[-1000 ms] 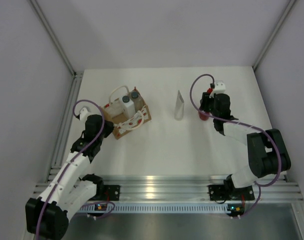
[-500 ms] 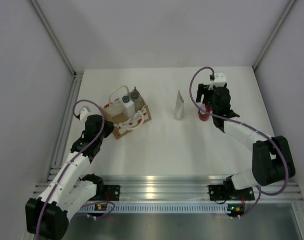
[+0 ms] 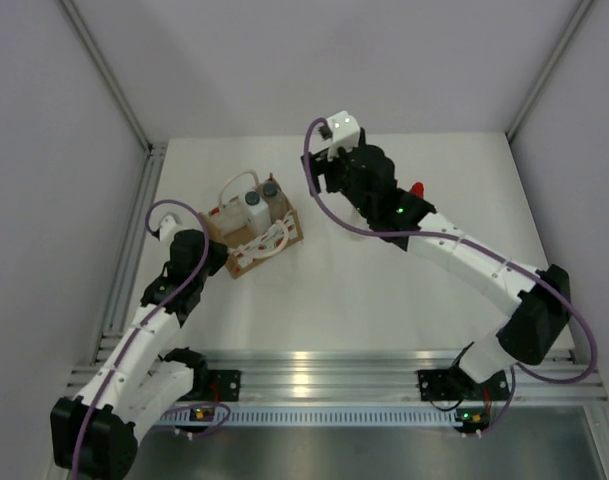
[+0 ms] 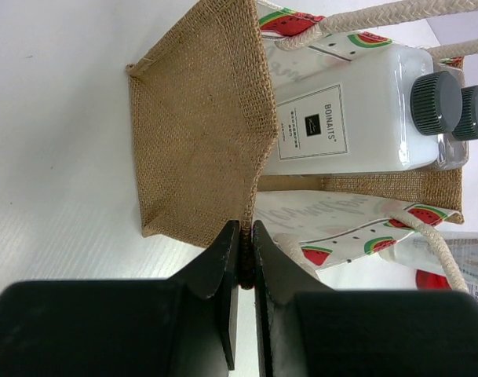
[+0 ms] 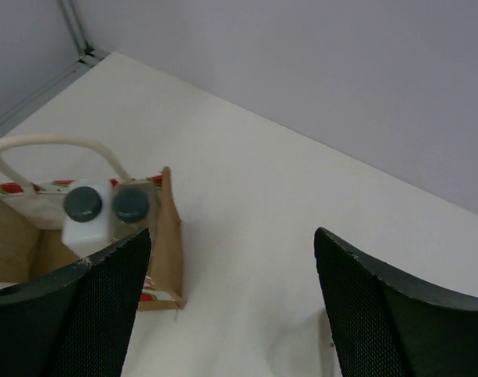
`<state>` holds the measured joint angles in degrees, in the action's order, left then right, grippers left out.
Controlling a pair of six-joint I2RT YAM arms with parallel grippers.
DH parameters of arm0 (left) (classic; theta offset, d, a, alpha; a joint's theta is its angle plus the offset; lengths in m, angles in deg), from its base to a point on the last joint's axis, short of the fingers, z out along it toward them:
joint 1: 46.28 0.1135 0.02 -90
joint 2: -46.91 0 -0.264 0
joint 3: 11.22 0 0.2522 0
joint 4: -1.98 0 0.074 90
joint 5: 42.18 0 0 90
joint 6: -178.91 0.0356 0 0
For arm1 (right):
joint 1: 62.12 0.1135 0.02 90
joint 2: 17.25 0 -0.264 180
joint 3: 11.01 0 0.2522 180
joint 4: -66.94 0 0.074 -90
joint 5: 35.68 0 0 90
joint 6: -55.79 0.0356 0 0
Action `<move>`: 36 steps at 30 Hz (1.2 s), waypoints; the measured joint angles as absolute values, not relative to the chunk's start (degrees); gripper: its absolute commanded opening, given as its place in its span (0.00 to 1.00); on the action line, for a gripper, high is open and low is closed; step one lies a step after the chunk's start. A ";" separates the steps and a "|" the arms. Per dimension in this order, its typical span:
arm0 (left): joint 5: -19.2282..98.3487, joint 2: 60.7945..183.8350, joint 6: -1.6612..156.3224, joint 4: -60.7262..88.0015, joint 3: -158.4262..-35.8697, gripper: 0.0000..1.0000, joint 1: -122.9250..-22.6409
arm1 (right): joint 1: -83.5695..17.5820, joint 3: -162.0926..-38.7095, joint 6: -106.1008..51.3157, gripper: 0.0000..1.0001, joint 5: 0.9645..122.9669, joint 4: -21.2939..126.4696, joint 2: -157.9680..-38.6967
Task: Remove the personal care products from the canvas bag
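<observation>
The right end effector (image 5: 232, 236), fingers now apart, has left the red bottle (image 3: 417, 189) well right of the canvas bag (image 3: 259, 248) and swung toward it, where the white bottle (image 3: 252, 208) and dark-capped bottle (image 3: 271, 190) wait, apparently upright, while the left end effector (image 4: 243, 236) pinches its rim.

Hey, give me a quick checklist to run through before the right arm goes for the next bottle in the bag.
1. Left gripper shut on the canvas bag wall: ok.
2. Right gripper open and empty: ok.
3. White bottle and dark-capped bottle upright in the bag, caps exposed: ok.
4. Right gripper above the bag: not ok, it is off to one side.
5. Red bottle out on the table: ok.
6. Loop handles clear of the caps: cannot tell.
</observation>
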<state>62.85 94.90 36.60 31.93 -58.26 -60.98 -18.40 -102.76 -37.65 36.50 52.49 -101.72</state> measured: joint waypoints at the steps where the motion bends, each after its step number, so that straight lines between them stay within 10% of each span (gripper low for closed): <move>1: 62.83 94.90 36.57 31.93 -58.26 0.00 -60.98 | -16.65 -105.58 -37.56 0.81 36.35 51.36 -103.71; 18: 62.32 93.89 37.03 32.54 -58.17 0.00 -60.98 | -6.40 -137.89 -30.11 0.72 39.63 33.87 -135.62; 36: 62.15 93.50 37.19 32.78 -58.08 0.00 -61.00 | -7.53 -144.09 -28.60 0.59 42.47 30.48 -144.84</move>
